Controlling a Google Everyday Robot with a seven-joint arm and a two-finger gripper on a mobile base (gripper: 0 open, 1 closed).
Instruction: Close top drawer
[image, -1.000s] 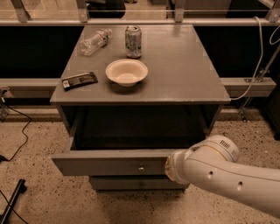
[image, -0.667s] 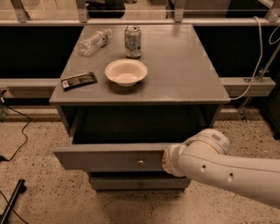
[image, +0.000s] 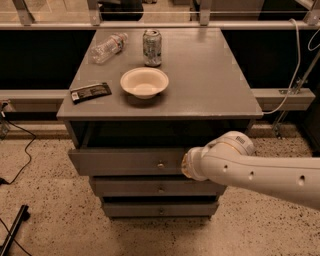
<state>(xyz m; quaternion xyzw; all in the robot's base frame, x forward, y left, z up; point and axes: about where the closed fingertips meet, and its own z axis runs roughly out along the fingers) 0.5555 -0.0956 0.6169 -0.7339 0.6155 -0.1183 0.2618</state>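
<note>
Since a moment ago the top drawer (image: 125, 161) has slid further into the cabinet (image: 210, 75), and my arm (image: 260, 172) has followed it inward. Its flat grey front still stands well out from the two drawers below, with a dark strip of open interior showing above its top edge. What lies inside I cannot tell.

On the far left of the smooth grey top, a dark flat wrapper (image: 90, 92) lies close to the left edge. Behind it a clear plastic bottle (image: 107, 47) rests on its side near the back left corner. A round, pale bowl (image: 144, 82) sits towards the front, showing only its smooth inner surface. Just behind it a metal can (image: 152, 47) stands upright. The right half of the top is bare grey paint.

A small round metal knob (image: 160, 164) sits at the centre of the top drawer's front. My gripper (image: 185, 164) is just to the right of that knob, against the drawer front, hidden behind my rounded white wrist. Whether it is apart or together I cannot tell. The middle drawer (image: 150, 187) and bottom drawer (image: 150, 210) sit shut, each with a like knob.

Speckled floor (image: 45, 200) lies open to the left of the cabinet, crossed by a thin black cable (image: 22, 155). On the right, a white cable (image: 295, 75) hangs beside a ledge.
</note>
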